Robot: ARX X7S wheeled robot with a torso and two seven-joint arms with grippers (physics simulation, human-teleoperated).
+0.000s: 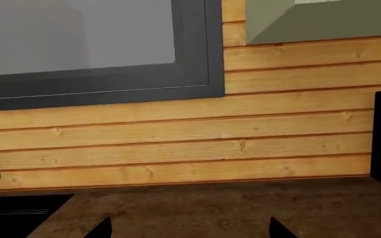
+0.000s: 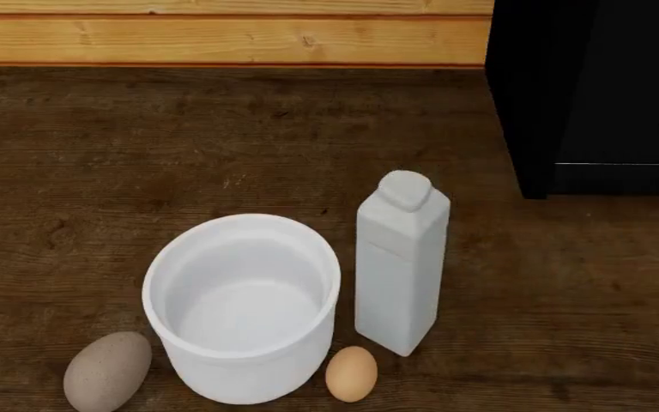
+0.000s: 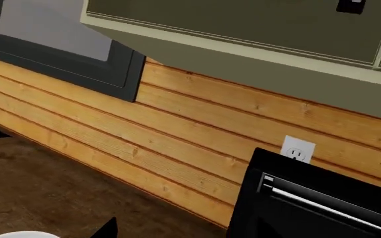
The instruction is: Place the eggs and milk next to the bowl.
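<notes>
In the head view the white bowl (image 2: 244, 305) stands on the dark wooden counter. The tall white milk (image 2: 401, 270) carton stands upright just to its right. Of the two eggs, the larger speckled egg (image 2: 107, 371) lies at the bowl's left and the small orange egg (image 2: 352, 373) lies between bowl and carton at the front. Part of my right gripper shows in the head view. My left gripper (image 1: 190, 230) is open over bare counter, with its fingertips (image 1: 101, 229) wide apart. My right gripper (image 3: 190, 232) shows two fingertips (image 3: 104, 229) set wide apart, and nothing is held.
A black appliance (image 2: 593, 94) stands at the counter's back right, also seen as the black appliance (image 3: 323, 198) in the right wrist view, under a wall outlet (image 3: 297, 151). A plank wall (image 2: 226, 34) runs behind. A dark window frame (image 1: 197, 59) and a sink edge (image 1: 12, 213) are on the left.
</notes>
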